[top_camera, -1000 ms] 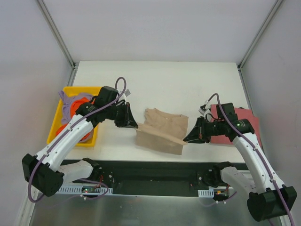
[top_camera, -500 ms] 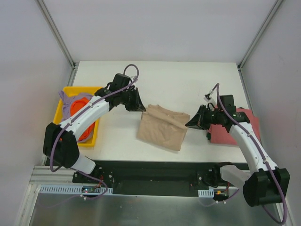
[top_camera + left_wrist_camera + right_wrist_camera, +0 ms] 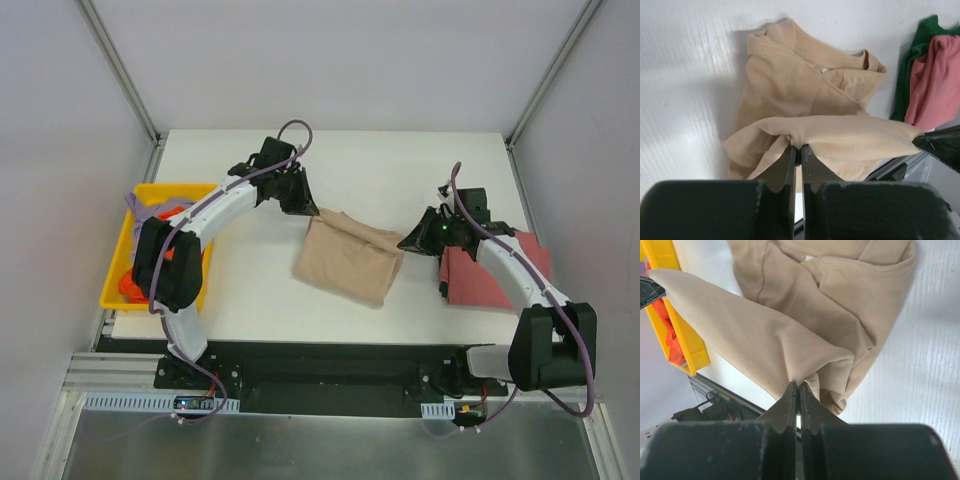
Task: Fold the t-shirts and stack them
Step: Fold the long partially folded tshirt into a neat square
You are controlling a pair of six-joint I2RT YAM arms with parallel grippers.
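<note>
The tan t-shirt (image 3: 345, 260) lies partly folded at the table's middle. My left gripper (image 3: 309, 212) is shut on its far left corner, and my right gripper (image 3: 405, 243) is shut on its far right corner, with the edge held taut between them above the table. The left wrist view shows the jaws pinching tan cloth (image 3: 840, 135); the right wrist view shows the same (image 3: 755, 340). A dusty red t-shirt (image 3: 495, 270) lies folded at the right edge. Orange and lavender shirts (image 3: 160, 225) sit in the bin.
A yellow plastic bin (image 3: 115, 275) stands at the table's left edge, also seen in the right wrist view (image 3: 682, 335). A green cloth (image 3: 915, 60) lies under the red shirt (image 3: 935, 75). White enclosure walls ring the table.
Both grippers have carried the shirt's near edge down and toward the far side of the table, laying the cloth over itself. Both arms have stretched farther from their bases.
</note>
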